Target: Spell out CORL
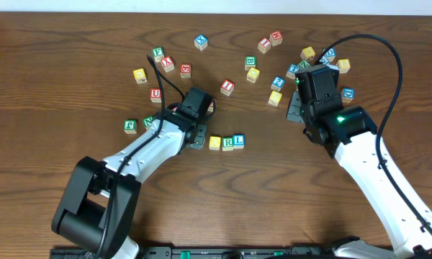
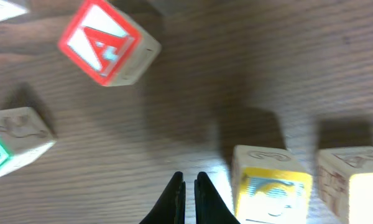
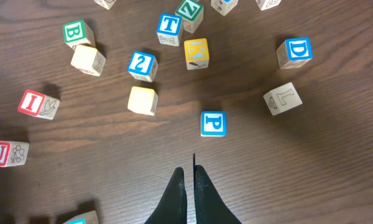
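Three cubes stand in a row at the table's middle: a yellow-faced cube [image 1: 215, 142], the green R cube [image 1: 227, 142] and the blue L cube [image 1: 238, 140]. My left gripper [image 1: 198, 138] is shut and empty, just left of the row. In the left wrist view its fingertips [image 2: 189, 182] sit left of the yellow-faced cube [image 2: 270, 186], with the neighbouring cube [image 2: 354, 186] beyond. My right gripper [image 1: 297, 109] is shut and empty among the scattered cubes; in its wrist view the tips [image 3: 188, 171] point at a blue P cube [image 3: 212, 123]. Other yellow cubes [image 1: 275, 98] lie loose, letters unreadable.
Loose cubes lie across the far half of the table. A red A cube [image 2: 105, 40] and a green-faced cube [image 2: 6, 146] are near my left gripper. A yellow K cube [image 3: 196, 53], a blue 2 cube [image 3: 142, 64], a plain yellow cube [image 3: 142, 99] and a blue D cube [image 3: 296, 51] lie ahead of my right gripper.
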Tool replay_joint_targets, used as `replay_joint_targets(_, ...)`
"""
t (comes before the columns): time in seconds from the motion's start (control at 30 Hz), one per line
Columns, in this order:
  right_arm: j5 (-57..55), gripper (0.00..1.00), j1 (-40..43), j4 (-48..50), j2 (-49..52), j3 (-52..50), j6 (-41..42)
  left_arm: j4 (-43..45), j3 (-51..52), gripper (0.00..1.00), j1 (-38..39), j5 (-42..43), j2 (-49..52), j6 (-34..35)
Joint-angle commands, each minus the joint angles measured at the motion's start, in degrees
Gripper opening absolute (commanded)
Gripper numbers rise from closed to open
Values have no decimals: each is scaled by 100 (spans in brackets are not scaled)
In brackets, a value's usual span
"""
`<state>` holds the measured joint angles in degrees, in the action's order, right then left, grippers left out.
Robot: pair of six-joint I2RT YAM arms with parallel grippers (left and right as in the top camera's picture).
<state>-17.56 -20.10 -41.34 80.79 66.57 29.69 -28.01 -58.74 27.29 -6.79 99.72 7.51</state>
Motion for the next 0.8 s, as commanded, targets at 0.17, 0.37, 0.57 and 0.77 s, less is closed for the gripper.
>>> replay_joint_targets(0.17, -28, 1, 20, -7, -74, 83, 0, 2, 20, 7, 7, 990, 4, 2)
replay_joint_targets(0.37, -28, 1, 17, -13, -74, 83, 0, -61, 20, 7, 7, 1204, 4, -20)
replay_joint_targets(0.57, -28, 1, 20, -17, -74, 83, 0, -214, 20, 7, 7, 1200, 4, -20)
replay_joint_targets(0.77, -28, 1, 17, -20, -74, 83, 0, -278, 20, 7, 7, 1226, 4, -15)
